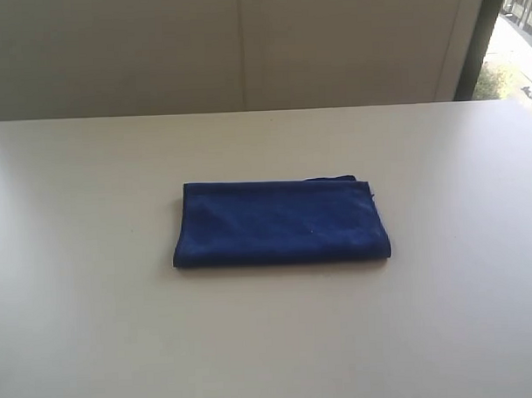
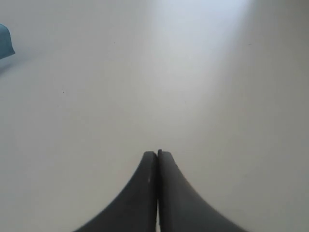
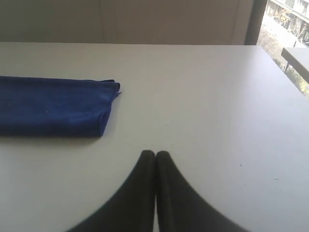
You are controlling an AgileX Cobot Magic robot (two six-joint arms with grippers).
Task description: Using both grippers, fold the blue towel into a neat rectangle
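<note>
The left pincer (image 2: 157, 153) and right pincer (image 3: 155, 153) are both pressed shut, holding nothing. The blue towel (image 1: 280, 221) lies folded into a flat rectangle in the middle of the desk (image 1: 96, 345), apart from both. A window (image 1: 514, 33) shows at far right.

Left pincer (image 2: 157, 153) closed, fingertips pressed together, holding nothing. Right pincer (image 3: 155, 153) likewise closed, empty.

The folded towel (image 1: 280, 223) in the middle of the frame is the only obstacle. Open table (image 1: 96, 345) surface lies on every side of it, up to the wall (image 1: 112, 47) at the top.
</note>
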